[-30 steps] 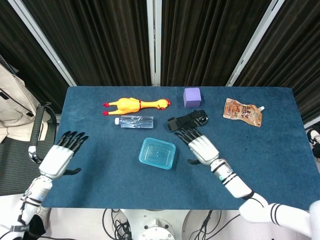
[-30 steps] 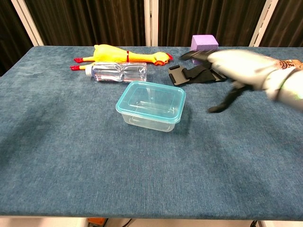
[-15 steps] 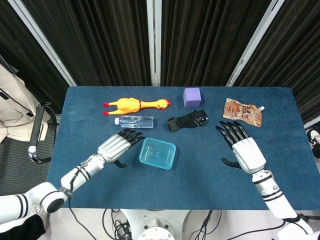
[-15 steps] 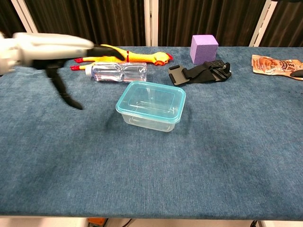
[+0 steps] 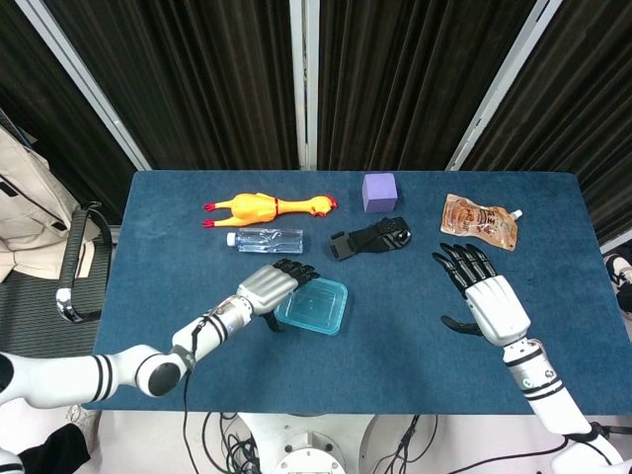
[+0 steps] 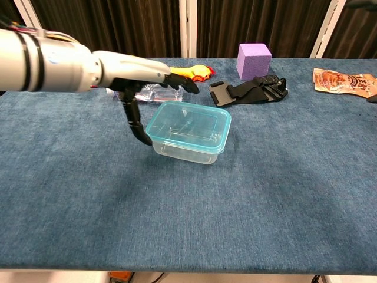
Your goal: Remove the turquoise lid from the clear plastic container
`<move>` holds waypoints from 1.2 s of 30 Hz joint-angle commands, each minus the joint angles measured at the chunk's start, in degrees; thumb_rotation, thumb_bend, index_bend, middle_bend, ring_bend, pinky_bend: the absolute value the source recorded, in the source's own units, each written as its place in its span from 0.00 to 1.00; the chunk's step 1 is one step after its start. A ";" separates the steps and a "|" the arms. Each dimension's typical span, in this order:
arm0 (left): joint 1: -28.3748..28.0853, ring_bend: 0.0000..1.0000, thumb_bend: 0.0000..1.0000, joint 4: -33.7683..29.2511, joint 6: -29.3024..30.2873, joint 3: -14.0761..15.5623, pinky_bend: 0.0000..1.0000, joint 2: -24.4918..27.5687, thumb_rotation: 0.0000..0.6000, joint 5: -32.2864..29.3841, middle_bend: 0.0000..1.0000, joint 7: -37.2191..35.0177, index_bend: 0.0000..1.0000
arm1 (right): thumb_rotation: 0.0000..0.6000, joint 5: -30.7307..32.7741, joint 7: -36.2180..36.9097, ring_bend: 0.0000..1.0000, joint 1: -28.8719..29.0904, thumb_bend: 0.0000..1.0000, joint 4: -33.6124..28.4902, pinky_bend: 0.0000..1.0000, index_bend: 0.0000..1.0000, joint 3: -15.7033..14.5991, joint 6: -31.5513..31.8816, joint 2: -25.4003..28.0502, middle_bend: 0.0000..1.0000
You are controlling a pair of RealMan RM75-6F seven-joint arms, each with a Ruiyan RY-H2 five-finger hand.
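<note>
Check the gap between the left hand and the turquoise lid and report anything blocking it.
Nothing visible blocks it. The left hand hovers at the turquoise lid's left edge, fingers spread above, thumb hanging beside the clear container. The water bottle lies behind.

My work surface is a blue-covered table (image 5: 178, 336). Resting on it I see a clear container (image 5: 312, 304) with turquoise lid (image 6: 188, 123), a water bottle (image 5: 265, 240), rubber chicken (image 5: 265, 206), purple cube (image 5: 379, 192), black strap (image 5: 371, 237) and brown pouch (image 5: 480, 221).

Glossy clear plastic container (image 6: 188, 141), turquoise lid (image 6: 189, 126); matt blue cloth table (image 6: 235, 212).
</note>
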 commanded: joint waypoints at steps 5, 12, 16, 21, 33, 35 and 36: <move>-5.67 0.00 0.02 2.66 1.51 3.16 0.00 -2.96 1.00 -9.28 0.00 2.69 0.00 | 1.00 -0.84 0.94 0.00 0.37 0.04 1.02 0.00 0.00 -0.65 -1.07 -1.03 0.00; -7.65 0.00 0.02 3.90 2.35 4.09 0.00 -3.59 1.00 -12.72 0.00 1.92 0.00 | 1.00 -1.61 1.28 0.00 1.14 0.04 2.26 0.00 0.00 -1.31 -2.72 -2.69 0.00; -8.46 0.00 0.02 4.26 1.50 4.80 0.00 -3.45 1.00 -13.93 0.00 0.93 0.00 | 1.00 -2.55 1.66 0.00 1.78 0.04 2.80 0.00 0.00 -1.67 -3.39 -4.13 0.00; -8.76 0.00 0.02 4.88 1.69 5.24 0.00 -4.22 1.00 -14.11 0.00 -0.62 0.00 | 1.00 -3.57 2.10 0.00 2.88 0.04 4.43 0.00 0.00 -2.01 -4.49 -7.40 0.00; -8.69 0.12 0.02 7.10 6.08 5.77 0.16 -7.65 1.00 -14.49 0.23 -1.01 0.18 | 1.00 -5.86 6.89 0.00 5.56 0.04 13.64 0.00 0.00 -1.15 -3.24 -20.43 0.00; -8.84 0.12 0.02 7.04 6.35 5.86 0.17 -7.80 1.00 -14.90 0.24 -0.76 0.18 | 1.00 -6.54 7.83 0.00 6.25 0.04 16.48 0.00 0.00 -1.00 -2.77 -23.32 0.00; -8.91 0.12 0.02 6.96 6.46 5.90 0.17 -7.83 1.00 -15.08 0.24 -0.63 0.18 | 1.00 -6.77 8.18 0.00 6.56 0.04 17.60 0.00 0.00 -0.95 -2.67 -24.43 0.00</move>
